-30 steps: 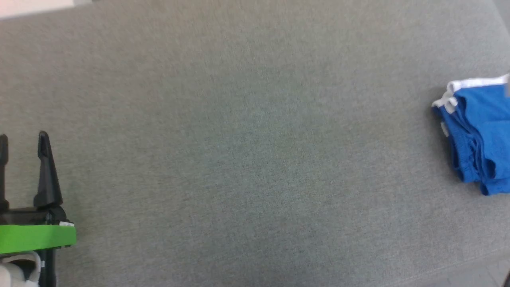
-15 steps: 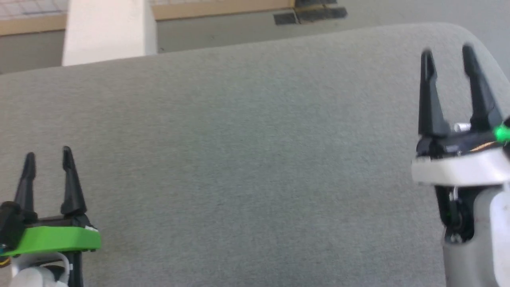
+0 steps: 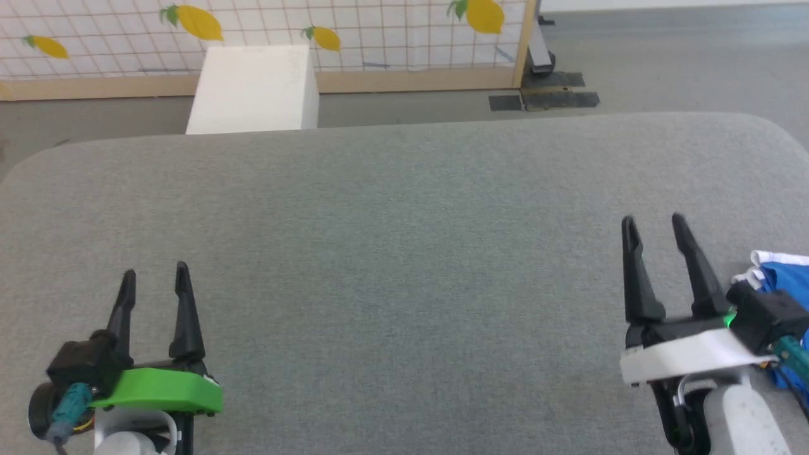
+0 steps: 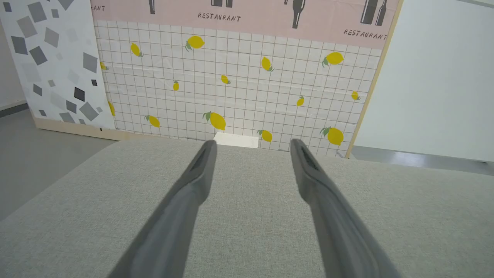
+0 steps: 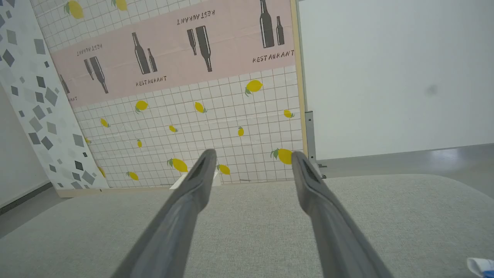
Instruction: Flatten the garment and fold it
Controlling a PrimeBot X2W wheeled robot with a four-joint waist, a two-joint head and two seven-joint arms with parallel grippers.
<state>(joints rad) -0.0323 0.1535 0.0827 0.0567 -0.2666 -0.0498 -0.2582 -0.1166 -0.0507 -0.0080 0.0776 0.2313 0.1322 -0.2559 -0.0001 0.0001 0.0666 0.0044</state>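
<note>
There are two pairs of jaws, one garment (image 3: pixel 790 278), one grey surface (image 3: pixel 404 221), one white box (image 3: pixel 253 88) and one lemon-print screen (image 3: pixel 379 25).

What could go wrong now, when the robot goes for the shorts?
1. The shorts lie at the head view's right edge, partly cut off and partly hidden behind the open right pincer, so a grasp may be misjudged.
2. The left pincer, also open, is far away; a one-sided pull could crumple them.
</note>
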